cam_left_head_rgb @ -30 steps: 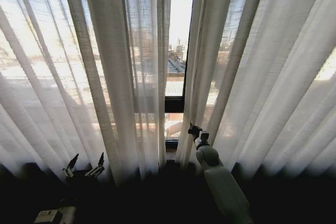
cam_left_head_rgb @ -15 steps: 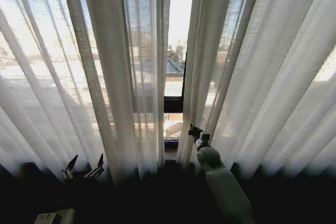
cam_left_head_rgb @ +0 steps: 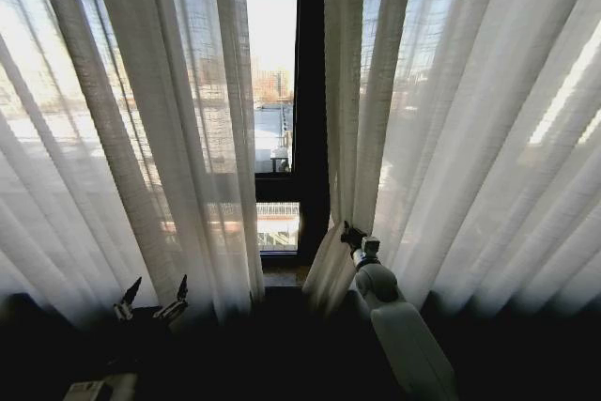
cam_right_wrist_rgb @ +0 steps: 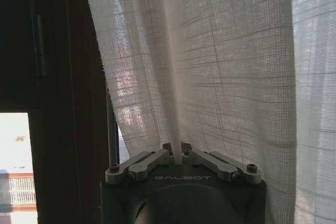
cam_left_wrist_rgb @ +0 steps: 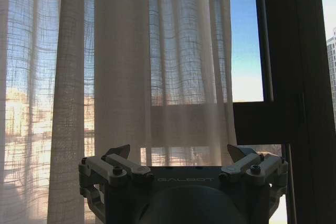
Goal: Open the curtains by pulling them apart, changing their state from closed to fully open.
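Note:
The curtains hang as two sheer pleated panels with a gap between them. The left curtain (cam_left_head_rgb: 141,119) and the right curtain (cam_left_head_rgb: 451,119) frame a strip of bare window. My right gripper (cam_left_head_rgb: 348,233) is at the inner edge of the right curtain, low down. In the right wrist view it (cam_right_wrist_rgb: 176,151) is shut on a pinched fold of the right curtain (cam_right_wrist_rgb: 210,51). My left gripper (cam_left_head_rgb: 159,283) sits low at the left with its fingers spread. In the left wrist view it (cam_left_wrist_rgb: 178,150) is open, facing the left curtain (cam_left_wrist_rgb: 131,66) without touching it.
A dark vertical window frame bar (cam_left_head_rgb: 310,91) stands in the gap, with a dark crossbar lower down and city buildings beyond the glass. The bar also shows beside each curtain edge, as window frame (cam_left_wrist_rgb: 294,77) and window frame (cam_right_wrist_rgb: 58,77). A dark sill runs below the curtains.
The whole head view has shifted, so the camera moved. The gap between the panels is wider and the dark frame bar now shows fully. My right gripper still holds the right curtain's edge.

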{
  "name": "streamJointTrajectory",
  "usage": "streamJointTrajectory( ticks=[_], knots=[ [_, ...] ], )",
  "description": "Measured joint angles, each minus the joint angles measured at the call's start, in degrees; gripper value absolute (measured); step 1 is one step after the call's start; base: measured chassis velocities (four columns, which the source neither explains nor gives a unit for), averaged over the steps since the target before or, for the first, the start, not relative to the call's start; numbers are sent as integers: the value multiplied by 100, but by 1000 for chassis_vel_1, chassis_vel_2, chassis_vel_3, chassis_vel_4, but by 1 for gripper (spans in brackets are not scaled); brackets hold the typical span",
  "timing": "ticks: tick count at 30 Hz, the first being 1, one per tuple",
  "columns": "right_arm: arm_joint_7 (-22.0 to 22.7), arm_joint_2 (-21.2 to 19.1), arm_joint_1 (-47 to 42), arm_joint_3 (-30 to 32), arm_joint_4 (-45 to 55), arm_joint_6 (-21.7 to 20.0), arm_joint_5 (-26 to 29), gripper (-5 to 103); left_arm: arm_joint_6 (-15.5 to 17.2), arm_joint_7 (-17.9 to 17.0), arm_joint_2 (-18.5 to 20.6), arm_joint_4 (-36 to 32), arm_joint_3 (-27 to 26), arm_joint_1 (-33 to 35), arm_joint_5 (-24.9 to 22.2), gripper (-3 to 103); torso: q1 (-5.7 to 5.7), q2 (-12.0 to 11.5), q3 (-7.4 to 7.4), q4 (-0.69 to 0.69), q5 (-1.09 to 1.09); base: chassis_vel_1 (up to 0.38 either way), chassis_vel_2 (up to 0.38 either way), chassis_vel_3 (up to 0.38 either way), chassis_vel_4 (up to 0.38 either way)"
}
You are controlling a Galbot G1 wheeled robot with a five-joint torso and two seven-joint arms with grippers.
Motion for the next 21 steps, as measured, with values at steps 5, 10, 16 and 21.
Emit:
streamJointTrajectory(
  ticks=[5, 10, 16, 21],
  knots=[
    [1, -10, -14, 44, 32, 0, 3, 0, -22, 8, -9, 10, 8, 1, 1, 100, 0, 0, 1, -1, 4, -341, -361, 368, 352],
    [4, -27, -36, 72, 59, 0, 8, 0, -45, 14, -16, 34, 15, 10, 2, 100, -1, 0, 0, -1, 0, -372, -390, 355, 372],
    [19, -23, -42, 105, 67, 0, 34, 0, -77, 16, -9, 56, 9, 17, 1, 100, 0, 0, 0, 0, 1, -341, -343, 343, 357],
    [22, 11, -48, 142, 68, 3, 38, 0, -92, 17, -6, 74, 7, 20, 1, 100, 1, 0, 0, 0, 2, -353, -342, 347, 344]
  ],
)
